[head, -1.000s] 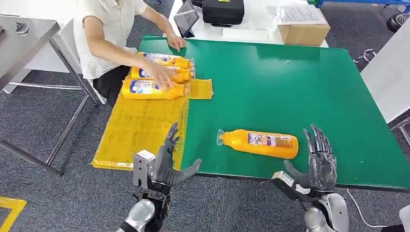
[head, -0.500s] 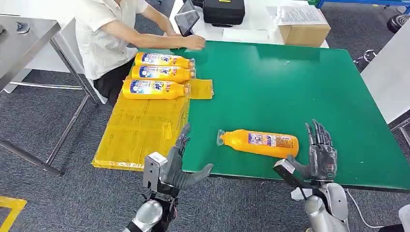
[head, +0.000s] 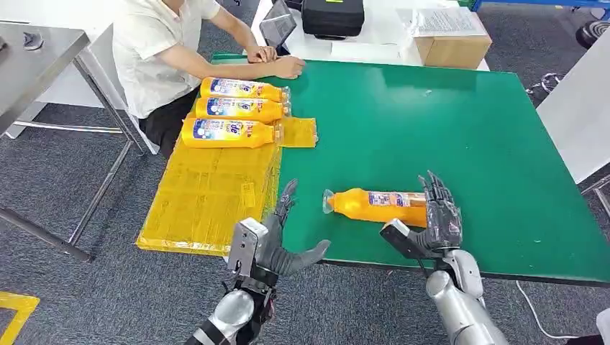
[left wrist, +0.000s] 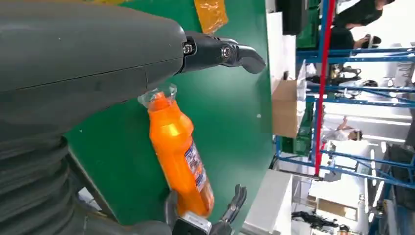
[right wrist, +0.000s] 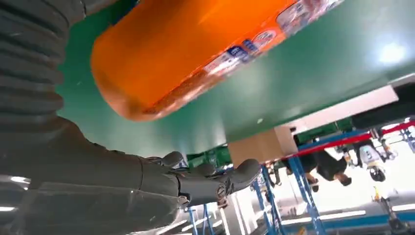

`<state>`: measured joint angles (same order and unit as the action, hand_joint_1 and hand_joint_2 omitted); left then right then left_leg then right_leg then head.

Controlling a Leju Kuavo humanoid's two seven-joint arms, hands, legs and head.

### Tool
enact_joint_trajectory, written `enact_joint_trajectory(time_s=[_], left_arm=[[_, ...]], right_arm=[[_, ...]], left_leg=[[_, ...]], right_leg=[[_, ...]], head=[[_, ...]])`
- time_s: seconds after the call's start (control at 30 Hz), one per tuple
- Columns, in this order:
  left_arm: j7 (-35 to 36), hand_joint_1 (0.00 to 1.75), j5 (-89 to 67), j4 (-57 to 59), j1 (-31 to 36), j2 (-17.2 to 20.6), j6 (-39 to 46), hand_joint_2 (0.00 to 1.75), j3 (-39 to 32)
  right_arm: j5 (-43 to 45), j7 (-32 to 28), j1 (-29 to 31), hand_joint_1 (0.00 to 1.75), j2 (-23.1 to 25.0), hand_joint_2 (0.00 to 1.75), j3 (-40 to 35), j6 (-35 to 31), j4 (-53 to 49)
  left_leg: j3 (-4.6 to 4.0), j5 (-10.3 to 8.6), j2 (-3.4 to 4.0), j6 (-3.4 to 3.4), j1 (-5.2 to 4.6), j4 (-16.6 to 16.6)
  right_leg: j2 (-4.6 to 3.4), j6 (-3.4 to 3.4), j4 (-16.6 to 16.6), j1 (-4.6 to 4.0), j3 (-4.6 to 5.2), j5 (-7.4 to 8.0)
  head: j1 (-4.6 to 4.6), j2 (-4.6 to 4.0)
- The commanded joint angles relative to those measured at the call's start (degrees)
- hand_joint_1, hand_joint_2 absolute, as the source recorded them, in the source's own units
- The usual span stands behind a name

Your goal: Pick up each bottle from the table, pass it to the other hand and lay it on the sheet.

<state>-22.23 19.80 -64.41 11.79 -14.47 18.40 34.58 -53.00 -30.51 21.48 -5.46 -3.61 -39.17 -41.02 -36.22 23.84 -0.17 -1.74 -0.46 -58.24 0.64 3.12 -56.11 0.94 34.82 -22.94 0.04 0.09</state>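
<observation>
An orange bottle (head: 374,205) lies on its side on the green table (head: 446,129), cap end toward the yellow sheet (head: 205,190). My right hand (head: 435,219) is at the bottle's base end, fingers spread over it, thumb on the near side, not closed. The right wrist view has the bottle's base (right wrist: 195,54) close above the fingers. My left hand (head: 280,244) hovers open at the table's near edge, left of the bottle's cap (left wrist: 159,100). Three orange bottles (head: 237,111) lie side by side at the sheet's far end.
A seated person (head: 162,50) leans both forearms on the table's far left corner. A tablet (head: 277,29), a black case (head: 332,16) and a cardboard box (head: 452,44) stand on the white table behind. A grey metal table (head: 39,54) stands at the left.
My right hand moved left and forward onto the bottle's base end. My left hand drifted right, nearer the table edge. The person withdrew a hand from the three bottles and folded both arms.
</observation>
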Motion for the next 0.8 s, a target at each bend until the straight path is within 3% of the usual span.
enact_joint_trajectory(time_s=[0.03, 0.47, 0.57, 0.67, 0.7, 0.73, 0.8], left_arm=[[0.77, 0.0, 0.64, 6.09, 3.26, 0.5, -0.55, 1.75, 1.43], [1.61, 0.0, 0.86, 5.93, 3.16, 0.62, -1.13, 1.75, 2.29], [2.43, 0.0, 1.56, 4.35, 2.65, 1.01, -2.09, 1.75, 2.41], [3.74, 0.0, 1.53, 3.36, 1.56, 1.58, -3.22, 1.75, 2.4], [4.26, 0.0, 1.8, 3.17, 1.45, 1.57, -3.82, 1.75, 2.33], [5.2, 0.0, 2.34, 2.7, 1.22, 1.68, -4.8, 1.75, 2.26], [5.81, 0.0, 2.82, 2.43, 1.11, 1.71, -5.52, 1.75, 2.14]], right_arm=[[1.09, 0.38, 3.79, 0.0, 0.35, 1.75, -5.0, 0.47, 8.1], [0.49, 3.53, 4.47, 0.0, -1.17, 1.75, -7.43, 2.21, 9.53], [-2.94, 9.62, 4.98, 0.0, -2.52, 1.75, -10.13, 2.39, 10.37], [-8.09, 17.6, 5.39, 0.0, -4.97, 1.75, -13.25, 7.06, 11.97], [-8.54, 18.86, 5.7, 0.14, -5.6, 1.75, -13.42, 8.26, 12.09], [-9.96, 20.38, 6.41, 1.34, -6.11, 1.75, -14.45, 9.53, 12.44], [-10.72, 21.5, 7.25, 1.43, -6.46, 1.75, -14.75, 9.83, 12.48]], left_leg=[[0.15, 0.04, 0.04, 0.07, 0.03, 0.04], [0.18, 0.07, 0.06, 0.08, 0.04, 0.02], [0.33, 0.16, 0.08, 0.13, 0.06, -0.01], [0.31, 0.11, 0.03, 0.11, 0.04, 0.04], [0.27, 0.08, 0.0, 0.1, 0.03, 0.06], [0.16, 0.04, -0.01, 0.06, 0.01, 0.04], [0.25, 0.07, 0.01, 0.09, 0.02, 0.05]], right_leg=[[-0.06, -0.07, 0.04, -0.03, -0.13, -0.02], [-0.08, -0.08, 0.03, -0.04, -0.16, -0.05], [-0.12, -0.14, 0.01, -0.06, -0.31, -0.12], [-0.06, -0.12, 0.06, -0.04, -0.3, -0.09], [-0.03, -0.1, 0.07, -0.03, -0.26, -0.08], [-0.02, -0.07, 0.05, -0.01, -0.16, -0.04], [-0.05, -0.1, 0.06, -0.02, -0.24, -0.06]], head=[[0.02, 0.0], [0.0, 0.0], [0.02, 0.0], [0.0, 0.0], [0.02, 0.0], [0.0, 0.0], [0.02, 0.0]])
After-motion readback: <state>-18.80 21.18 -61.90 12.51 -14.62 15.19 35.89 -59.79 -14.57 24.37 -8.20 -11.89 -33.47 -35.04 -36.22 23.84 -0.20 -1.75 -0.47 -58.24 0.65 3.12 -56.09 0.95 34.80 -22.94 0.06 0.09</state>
